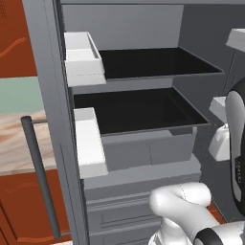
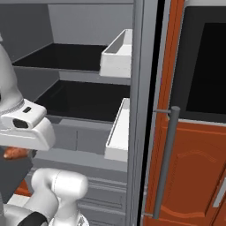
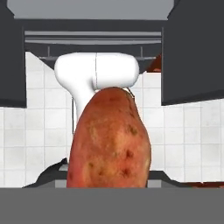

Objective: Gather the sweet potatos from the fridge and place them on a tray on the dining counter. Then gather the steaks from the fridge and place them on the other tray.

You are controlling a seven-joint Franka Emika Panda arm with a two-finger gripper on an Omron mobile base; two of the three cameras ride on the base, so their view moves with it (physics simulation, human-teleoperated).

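Claw (image 3: 109, 186) gripped a sweet potato (image 3: 109, 140) filling the lower centre of the hand view, with the open fridge (image 1: 143, 153) across both base views.

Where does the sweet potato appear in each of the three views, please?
Left base view: I cannot make it out; the arm at the right edge likely hides it.
Right base view: the sweet potato is an orange sliver at the left edge, under the white hand.
Hand view: it fills the lower centre, seen from very close.
Shared landmark: the fridge drawers, low in both base views and probably the grey band at the top of the hand view.
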